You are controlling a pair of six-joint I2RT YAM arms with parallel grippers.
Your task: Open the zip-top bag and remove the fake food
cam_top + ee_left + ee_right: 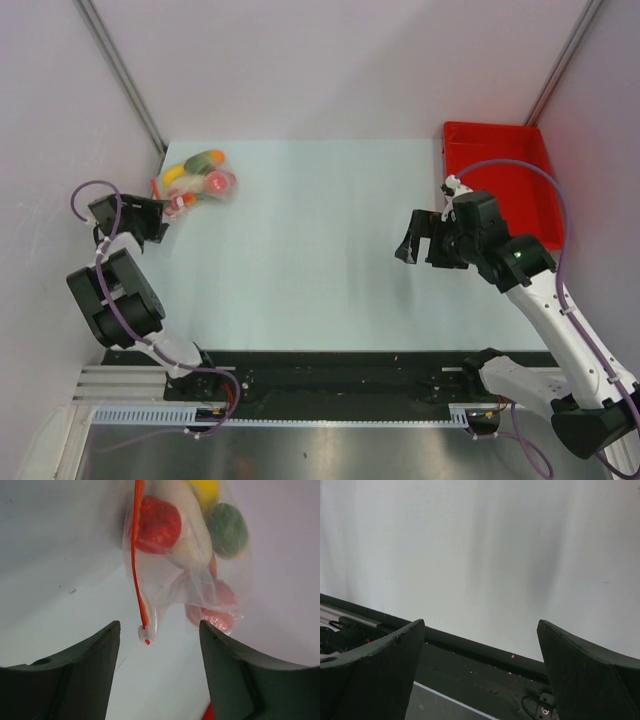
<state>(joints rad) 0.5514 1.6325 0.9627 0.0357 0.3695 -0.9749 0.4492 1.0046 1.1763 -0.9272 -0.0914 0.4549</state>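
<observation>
**Both pincers spread wide, nothing gripped yet**
Our left gripper (159, 627) gapes just short of the small clear crinkly zip-top bag (172, 587), which sits well apart from the rigid red tray (500, 150). Our right gripper (480, 625), nearer that tray, gapes empty. We judge the film light, limp and slippery, so we'd pinch the stiffer red-orange zip strip (136, 545), not the toy fruits and vegetables (157, 525).
</observation>
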